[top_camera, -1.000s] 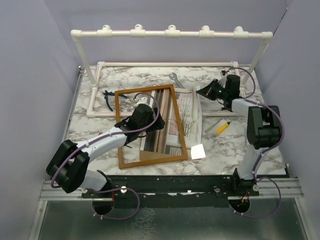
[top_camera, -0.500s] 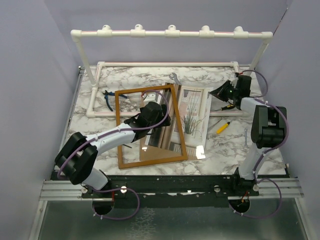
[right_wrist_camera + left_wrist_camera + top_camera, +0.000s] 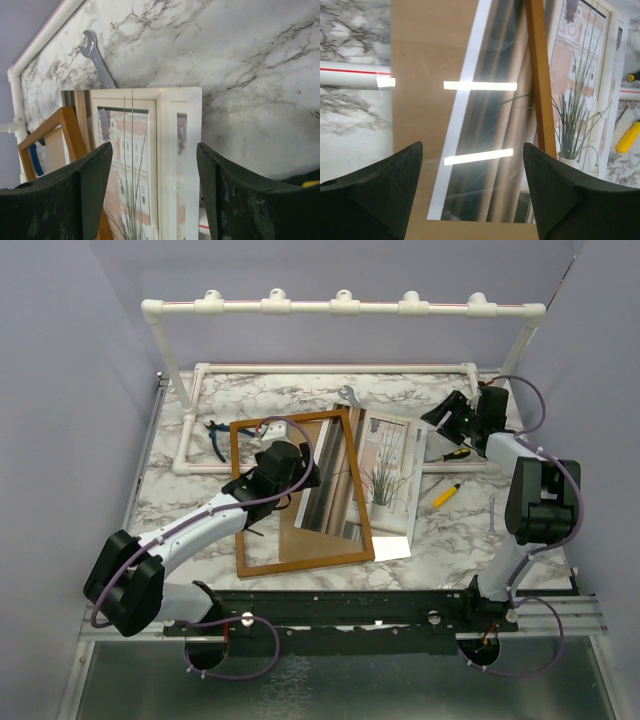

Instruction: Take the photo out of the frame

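Marble table point(image 3: 180, 510) is carrying a white pipe rack point(image 3: 340, 307) along its far edge. The frame point(image 3: 310, 562) is lying flat, face up, near the table's middle, slightly askew. The photo point(image 3: 392, 480) is lying partly out. Its right portion is projecting past the frame's right border onto the marble, and its left portion is showing through the glass point(image 3: 490, 120) over the brown backing point(image 3: 430, 60); whether that portion is sitting inside the frame or merely beneath it is unclear. Left gripper point(image 3: 472, 165) is hovering above the glass, jaws spread wide, gripping nothing. Right gripper point(image 3: 153, 150) is hanging just beyond the photo's far right corner — jaws parted, empty. A spanner point(image 3: 350, 397), pliers point(image 3: 218, 437) and a yellow-handled screwdriver point(image 3: 446, 494) are lying nearby
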Available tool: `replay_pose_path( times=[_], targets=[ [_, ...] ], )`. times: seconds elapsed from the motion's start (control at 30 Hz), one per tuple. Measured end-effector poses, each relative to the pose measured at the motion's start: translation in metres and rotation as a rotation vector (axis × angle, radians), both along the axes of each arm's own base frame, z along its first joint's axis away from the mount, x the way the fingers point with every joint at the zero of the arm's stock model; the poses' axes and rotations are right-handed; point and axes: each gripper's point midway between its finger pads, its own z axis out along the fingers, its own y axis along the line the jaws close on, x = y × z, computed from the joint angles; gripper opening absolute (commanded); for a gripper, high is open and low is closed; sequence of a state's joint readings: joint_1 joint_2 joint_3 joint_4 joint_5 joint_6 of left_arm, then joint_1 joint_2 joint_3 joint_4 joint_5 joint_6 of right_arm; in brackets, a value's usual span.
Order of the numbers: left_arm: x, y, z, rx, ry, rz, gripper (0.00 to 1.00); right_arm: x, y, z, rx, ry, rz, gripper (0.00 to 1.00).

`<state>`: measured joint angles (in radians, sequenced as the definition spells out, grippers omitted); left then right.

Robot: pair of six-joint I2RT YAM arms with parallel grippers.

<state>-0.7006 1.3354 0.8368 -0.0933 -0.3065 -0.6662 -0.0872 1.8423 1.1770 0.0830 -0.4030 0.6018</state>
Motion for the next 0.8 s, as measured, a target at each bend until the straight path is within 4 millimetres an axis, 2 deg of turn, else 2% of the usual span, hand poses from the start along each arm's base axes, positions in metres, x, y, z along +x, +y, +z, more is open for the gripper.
replay_pose_path(
  times=[0.07,0.17,0.2,0.27,0.37,0.5,0.6,0.63,0.7,0.8],
  targets=[
    [0.000,0.015,0.005,0.001,-0.007,0.031,0.82,-0.010,-0.001,0.000,-0.003,0.010,-0.010,0.79],
    [0.001,0.037,0.010,0.007,-0.020,0.083,0.82,-0.031,-0.001,-0.003,-0.007,0.026,-0.025,0.80],
    [0.001,0.048,0.012,0.010,-0.025,0.107,0.82,-0.045,0.000,-0.006,-0.006,0.034,-0.027,0.80],
    [0.000,0.064,0.013,0.014,-0.030,0.145,0.82,-0.055,0.001,-0.008,-0.001,0.035,-0.030,0.81],
    [0.001,0.090,0.008,0.023,-0.024,0.211,0.86,-0.078,0.005,-0.015,0.017,0.038,-0.031,0.82],
    [0.003,0.126,-0.008,0.052,0.012,0.308,0.95,-0.101,0.012,-0.024,0.056,0.008,-0.031,0.86],
    [0.002,0.140,-0.015,0.072,0.028,0.354,0.98,-0.110,0.018,-0.029,0.082,-0.012,-0.010,0.87],
    [0.002,0.142,-0.015,0.074,0.028,0.361,0.99,-0.111,0.019,-0.030,0.085,-0.011,-0.003,0.88],
    [0.004,0.147,-0.016,0.079,0.027,0.384,0.99,-0.111,0.021,-0.026,0.090,-0.017,0.013,0.98],
    [0.004,0.154,-0.018,0.084,0.026,0.415,0.99,-0.109,0.024,-0.022,0.094,-0.035,0.033,0.98]
  ],
)
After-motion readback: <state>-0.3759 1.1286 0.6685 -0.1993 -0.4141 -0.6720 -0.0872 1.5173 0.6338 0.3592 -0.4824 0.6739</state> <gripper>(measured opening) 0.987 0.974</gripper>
